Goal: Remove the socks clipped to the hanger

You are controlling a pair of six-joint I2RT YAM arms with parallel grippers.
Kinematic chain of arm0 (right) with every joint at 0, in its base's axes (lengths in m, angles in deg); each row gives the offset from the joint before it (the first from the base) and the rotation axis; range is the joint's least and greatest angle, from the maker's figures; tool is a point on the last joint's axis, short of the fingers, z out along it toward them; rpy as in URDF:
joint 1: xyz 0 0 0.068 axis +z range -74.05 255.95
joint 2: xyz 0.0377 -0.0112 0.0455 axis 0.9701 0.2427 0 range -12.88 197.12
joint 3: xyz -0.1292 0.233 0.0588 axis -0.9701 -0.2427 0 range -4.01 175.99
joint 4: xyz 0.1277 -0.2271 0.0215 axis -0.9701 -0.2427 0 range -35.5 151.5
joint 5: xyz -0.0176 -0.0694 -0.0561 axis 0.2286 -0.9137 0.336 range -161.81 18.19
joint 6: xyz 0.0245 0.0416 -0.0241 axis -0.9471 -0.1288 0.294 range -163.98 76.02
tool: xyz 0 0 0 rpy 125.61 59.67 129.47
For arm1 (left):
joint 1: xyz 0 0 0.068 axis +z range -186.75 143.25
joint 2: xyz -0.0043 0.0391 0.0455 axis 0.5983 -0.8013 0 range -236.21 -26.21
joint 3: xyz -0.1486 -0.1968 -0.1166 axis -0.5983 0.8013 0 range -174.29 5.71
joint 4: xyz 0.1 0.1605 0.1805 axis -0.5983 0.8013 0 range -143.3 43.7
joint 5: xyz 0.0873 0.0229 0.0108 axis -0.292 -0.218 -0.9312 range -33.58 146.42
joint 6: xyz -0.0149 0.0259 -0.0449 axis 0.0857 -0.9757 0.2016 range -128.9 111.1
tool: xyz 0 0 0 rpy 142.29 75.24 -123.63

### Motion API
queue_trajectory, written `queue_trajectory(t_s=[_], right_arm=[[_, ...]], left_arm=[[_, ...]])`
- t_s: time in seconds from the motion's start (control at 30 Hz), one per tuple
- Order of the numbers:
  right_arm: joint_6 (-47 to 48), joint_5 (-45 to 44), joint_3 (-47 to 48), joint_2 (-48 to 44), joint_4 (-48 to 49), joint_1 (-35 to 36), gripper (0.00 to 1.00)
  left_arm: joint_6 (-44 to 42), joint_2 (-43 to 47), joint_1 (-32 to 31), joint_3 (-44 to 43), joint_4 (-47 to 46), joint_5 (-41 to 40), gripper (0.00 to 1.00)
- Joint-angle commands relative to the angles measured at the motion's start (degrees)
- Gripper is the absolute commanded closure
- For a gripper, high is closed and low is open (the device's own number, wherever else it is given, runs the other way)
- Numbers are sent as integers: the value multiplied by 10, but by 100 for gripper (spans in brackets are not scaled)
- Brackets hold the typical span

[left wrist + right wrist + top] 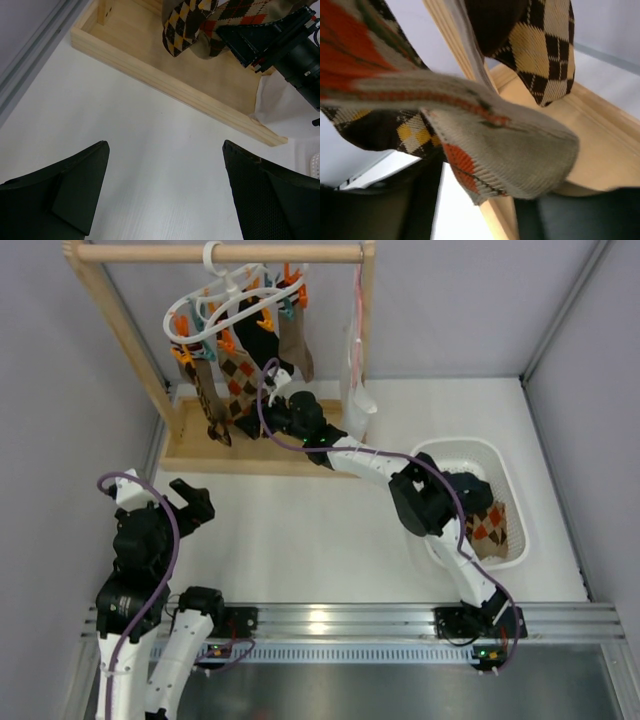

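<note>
The white ring hanger (222, 302) with orange and teal clips hangs from the wooden rail. Several socks (238, 378), diamond-checked and brown, hang clipped under it. My right gripper (270, 408) reaches in at the socks' lower ends. In the right wrist view a tan sock with orange diamonds (520, 145) droops between its spread dark fingers (422, 200), and a brown-and-yellow checked sock (540, 45) hangs behind. The right gripper (485, 205) is open around the tan sock's end. My left gripper (186, 504) is open and empty over the table near left (165, 190).
The wooden rail frame (220, 253) stands on a wooden base (165, 75) at the back left. A white cloth with a pink strap (357, 390) hangs at its right post. A white basket (512, 480) at the right holds a checked sock (490, 525).
</note>
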Motion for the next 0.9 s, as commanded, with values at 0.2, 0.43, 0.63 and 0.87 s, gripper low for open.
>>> queue_trajectory(t_s=[0.2, 0.43, 0.63, 0.87], right_arm=[[22, -10, -129, -80, 188, 27, 91], [68, -119, -309, -221, 255, 84, 92], [63, -160, -438, -302, 312, 105, 100], [102, -204, -454, -334, 265, 136, 100]], left_arm=[[2, -1, -2, 2, -34, -4, 1], [-6, -28, -2, -39, -34, 78, 2], [18, -91, -2, -158, -59, 146, 1], [7, -262, -1, -339, -53, 160, 1]])
